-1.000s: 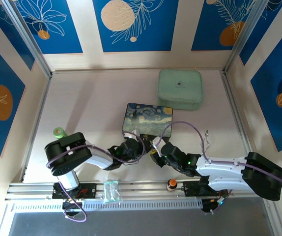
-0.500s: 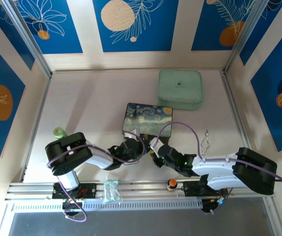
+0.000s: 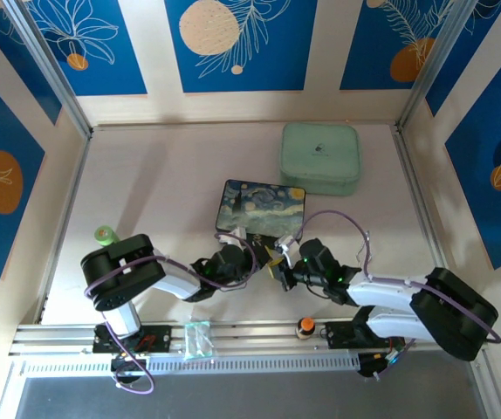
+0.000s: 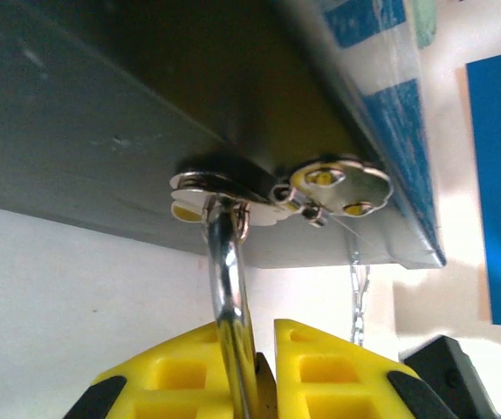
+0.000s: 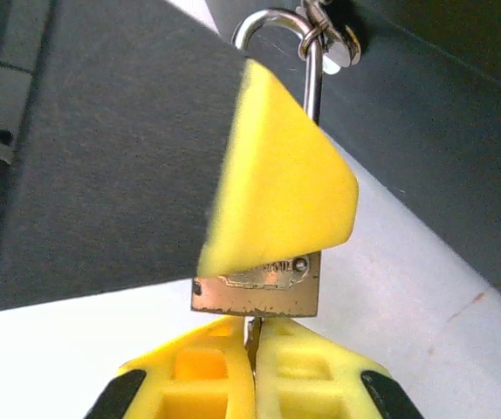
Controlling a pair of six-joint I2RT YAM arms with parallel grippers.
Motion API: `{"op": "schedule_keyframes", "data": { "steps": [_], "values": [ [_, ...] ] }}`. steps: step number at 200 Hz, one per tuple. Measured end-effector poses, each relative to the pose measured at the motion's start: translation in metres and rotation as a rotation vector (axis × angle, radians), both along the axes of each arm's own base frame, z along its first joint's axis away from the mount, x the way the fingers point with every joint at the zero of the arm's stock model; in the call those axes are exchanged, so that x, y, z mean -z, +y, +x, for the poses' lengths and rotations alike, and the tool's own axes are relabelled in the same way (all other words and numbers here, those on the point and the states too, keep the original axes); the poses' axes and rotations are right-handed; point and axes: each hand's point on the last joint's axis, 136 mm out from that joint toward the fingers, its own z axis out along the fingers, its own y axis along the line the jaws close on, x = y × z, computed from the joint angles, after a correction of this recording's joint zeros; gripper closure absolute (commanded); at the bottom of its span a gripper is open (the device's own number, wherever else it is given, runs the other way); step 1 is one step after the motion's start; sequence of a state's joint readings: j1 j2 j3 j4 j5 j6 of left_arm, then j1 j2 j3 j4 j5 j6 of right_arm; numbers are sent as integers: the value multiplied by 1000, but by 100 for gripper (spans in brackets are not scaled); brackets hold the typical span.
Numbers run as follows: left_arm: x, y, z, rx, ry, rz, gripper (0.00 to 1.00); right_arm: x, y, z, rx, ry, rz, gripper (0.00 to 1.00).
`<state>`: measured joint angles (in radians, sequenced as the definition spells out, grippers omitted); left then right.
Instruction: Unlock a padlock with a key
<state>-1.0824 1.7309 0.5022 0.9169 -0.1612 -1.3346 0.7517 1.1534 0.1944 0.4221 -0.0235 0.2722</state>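
The brass padlock (image 5: 255, 292) hangs by its silver shackle (image 4: 227, 279) from the hasp (image 4: 277, 188) on the front edge of the starry-night box (image 3: 264, 205). My left gripper (image 4: 264, 336) is shut on the padlock, and one of its yellow fingers (image 5: 281, 179) covers the upper body in the right wrist view. My right gripper (image 5: 252, 339) sits directly under the padlock, shut on the thin key (image 5: 251, 325), whose tip meets the lock's underside. In the top view the left gripper (image 3: 240, 262) and the right gripper (image 3: 284, 267) meet just in front of the box.
A mint-green case (image 3: 320, 157) lies behind the box at the back right. A green roll (image 3: 104, 234) sits near the left arm. An orange-capped bottle (image 3: 305, 326) and a clear plastic piece (image 3: 198, 339) rest on the front rail. A thin chain (image 4: 358, 288) hangs beside the hasp.
The right gripper's fingers have closed onto the key under the padlock, and the right arm has swung its wrist closer to the box. The left gripper has kept its grip.
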Motion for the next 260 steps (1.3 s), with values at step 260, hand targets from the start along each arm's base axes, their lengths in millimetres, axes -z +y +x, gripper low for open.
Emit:
{"op": "schedule_keyframes", "data": {
  "steps": [260],
  "values": [
    [19, 9, -13, 31, 31, 57, 100, -13, -7, 1, 139, 189, -5, 62]
  ]
}}
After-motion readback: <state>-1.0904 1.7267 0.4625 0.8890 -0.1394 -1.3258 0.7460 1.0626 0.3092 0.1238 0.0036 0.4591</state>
